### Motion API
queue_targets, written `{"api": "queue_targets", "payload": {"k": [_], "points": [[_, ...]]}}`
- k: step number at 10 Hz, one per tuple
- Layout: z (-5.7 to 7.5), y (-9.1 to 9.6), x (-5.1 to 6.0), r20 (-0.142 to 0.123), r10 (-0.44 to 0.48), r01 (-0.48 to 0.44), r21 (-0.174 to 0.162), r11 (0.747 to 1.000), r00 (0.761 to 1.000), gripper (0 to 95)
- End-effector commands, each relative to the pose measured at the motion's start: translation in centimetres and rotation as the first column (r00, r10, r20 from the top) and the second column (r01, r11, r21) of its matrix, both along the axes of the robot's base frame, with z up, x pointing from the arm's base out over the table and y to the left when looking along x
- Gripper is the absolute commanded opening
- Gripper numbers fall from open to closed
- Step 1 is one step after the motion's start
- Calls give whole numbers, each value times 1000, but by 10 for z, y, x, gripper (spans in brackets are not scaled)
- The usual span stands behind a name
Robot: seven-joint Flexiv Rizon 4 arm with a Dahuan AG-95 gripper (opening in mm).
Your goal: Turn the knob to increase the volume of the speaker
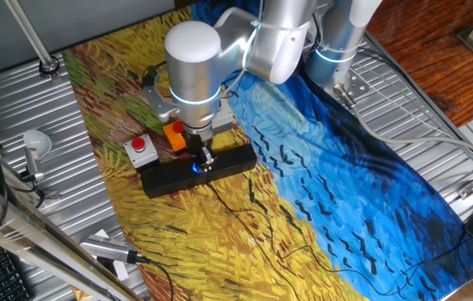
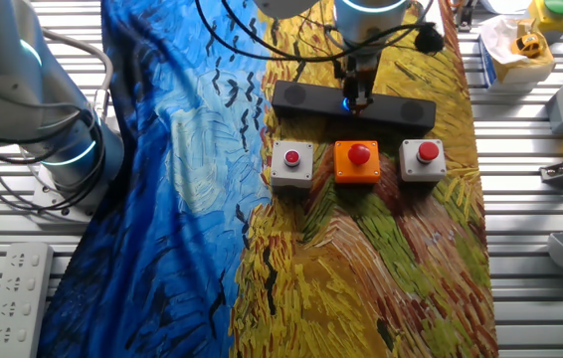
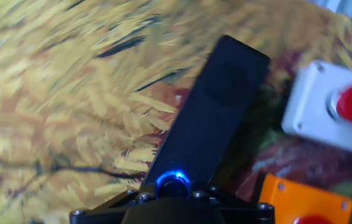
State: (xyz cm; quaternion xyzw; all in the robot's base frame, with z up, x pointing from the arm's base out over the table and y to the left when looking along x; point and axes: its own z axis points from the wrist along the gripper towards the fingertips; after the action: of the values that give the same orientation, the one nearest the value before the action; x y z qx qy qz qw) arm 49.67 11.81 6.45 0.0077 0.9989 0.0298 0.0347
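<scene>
Knob (image 3: 173, 185) blue-lit on speaker (image 3: 208, 118), gripper (image 2: 357, 97) over it (no legible labels).

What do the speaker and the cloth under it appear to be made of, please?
The speaker looks like matte black plastic, perhaps with a fine mesh or fabric face: it shows no shine and a faintly grainy surface in the hand view. The cloth seems to be a soft printed fabric, since it lies in gentle folds and carries a painted-style pattern.

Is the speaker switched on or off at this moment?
On. A blue light glows around the knob in the middle of the speaker, just below the claw.
</scene>
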Motion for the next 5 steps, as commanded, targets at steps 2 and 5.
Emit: {"api": "queue_targets", "payload": {"k": [2, 5], "points": [[4, 1, 4, -9, 276, -276, -26, 961, 961, 380], [11, 3, 2, -20, 505, -505, -75, 860, 863, 380]]}}
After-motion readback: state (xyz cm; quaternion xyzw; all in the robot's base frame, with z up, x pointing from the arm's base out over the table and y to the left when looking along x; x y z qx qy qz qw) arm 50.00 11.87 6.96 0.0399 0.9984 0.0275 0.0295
